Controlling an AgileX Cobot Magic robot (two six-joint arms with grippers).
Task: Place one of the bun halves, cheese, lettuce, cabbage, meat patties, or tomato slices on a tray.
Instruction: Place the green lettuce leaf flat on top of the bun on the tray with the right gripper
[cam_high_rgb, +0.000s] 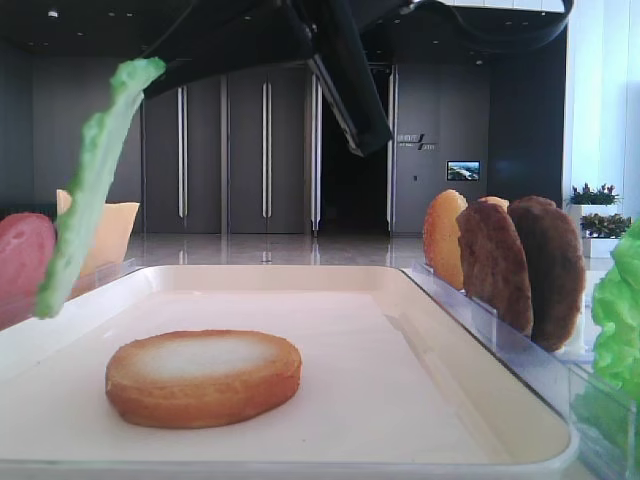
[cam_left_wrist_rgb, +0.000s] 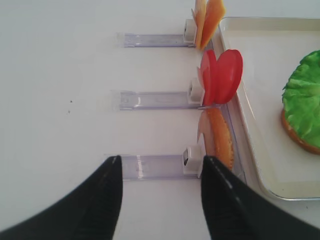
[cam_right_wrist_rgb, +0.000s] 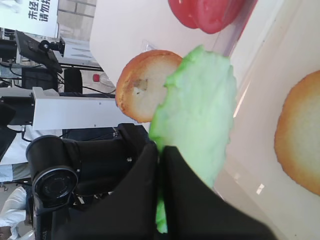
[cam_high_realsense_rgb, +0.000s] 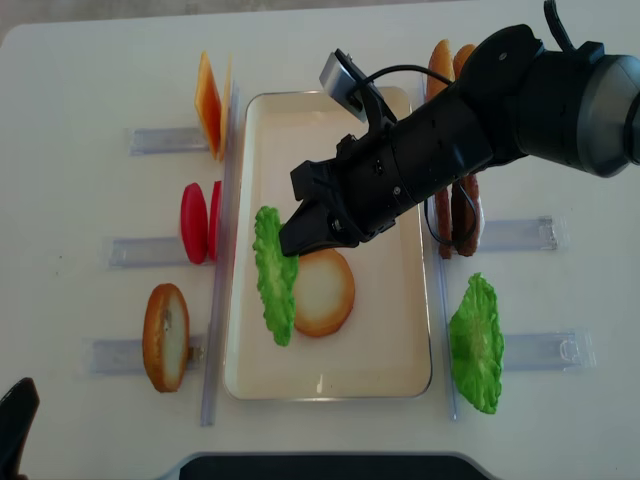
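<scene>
White counter (cam_high_realsense_rgb: 80, 90) is carrying clear racks of food on either side of a cream tray (cam_high_realsense_rgb: 380, 375), with one bun half (cam_high_realsense_rgb: 325, 292) lying flat inside it. Over the tray's left part, the right arm's fingers (cam_high_realsense_rgb: 290, 240) are pinching the top edge of a lettuce leaf (cam_high_realsense_rgb: 275, 285), which is hanging down beside the bun half. They are closed tight on the leaf, as the right wrist view shows. Judging by this, the lettuce step is under way; next, the leaf likely needs lowering onto the bun half before being let go. Left arm's fingers (cam_left_wrist_rgb: 160, 192) are standing apart, holding nothing, short of the racks on the left.
</scene>
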